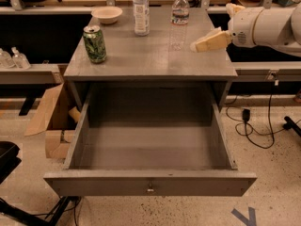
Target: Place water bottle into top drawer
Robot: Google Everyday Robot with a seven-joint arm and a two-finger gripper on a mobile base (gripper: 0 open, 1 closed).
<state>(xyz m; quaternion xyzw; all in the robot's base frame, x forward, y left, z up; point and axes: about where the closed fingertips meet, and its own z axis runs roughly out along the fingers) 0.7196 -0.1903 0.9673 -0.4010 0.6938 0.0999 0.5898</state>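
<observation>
The water bottle (179, 19), small, clear and white-capped, stands upright at the back right of the grey cabinet top (150, 60). My gripper (206, 42), tan-tipped on a white arm, reaches in from the right. It hangs over the cabinet top's right side, just right of and in front of the bottle, not touching it and holding nothing. The top drawer (150, 183) is pulled wide open below, with a small metal pull on its front panel and nothing inside.
A taller bottle with a white label (140, 9), a green can (94, 44) and a pale bowl (106, 14) also stand on the cabinet top. A cardboard box (54, 121) sits on the floor at the left. Cables (254, 126) lie at the right.
</observation>
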